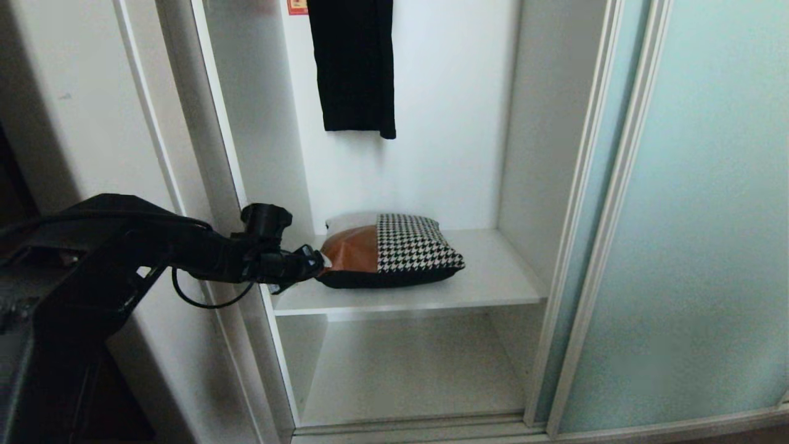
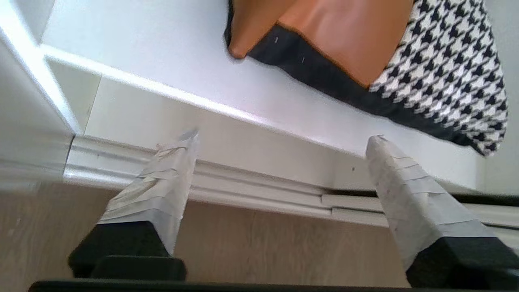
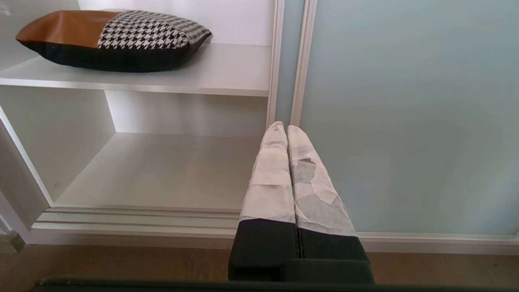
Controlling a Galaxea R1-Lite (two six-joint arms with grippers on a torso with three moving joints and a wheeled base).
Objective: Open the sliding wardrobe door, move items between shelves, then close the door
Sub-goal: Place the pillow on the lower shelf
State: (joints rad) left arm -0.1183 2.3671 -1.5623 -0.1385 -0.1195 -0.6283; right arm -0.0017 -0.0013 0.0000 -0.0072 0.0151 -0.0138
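Observation:
The cushion [image 1: 394,253], houndstooth with a tan patch and black underside, lies on the upper of the two shelves [image 1: 493,271] inside the wardrobe. The lower shelf [image 1: 407,370] is bare. The sliding wardrobe door [image 1: 696,216] of frosted aqua glass stands pushed to the right. My left gripper [image 1: 314,265] hovers at the cushion's left corner, open, holding nothing. In the left wrist view the cushion [image 2: 365,48] lies beyond the left gripper [image 2: 284,137], apart from its taped fingertips [image 2: 178,162]. My right gripper [image 3: 286,126] is shut and empty, low in front of the door [image 3: 405,121].
A long black garment [image 1: 354,61] hangs above the cushion. The white wardrobe side panel [image 1: 92,123] rises behind my left arm. The door track [image 1: 419,428] runs along the wardrobe's base, above a wooden floor [image 2: 243,243].

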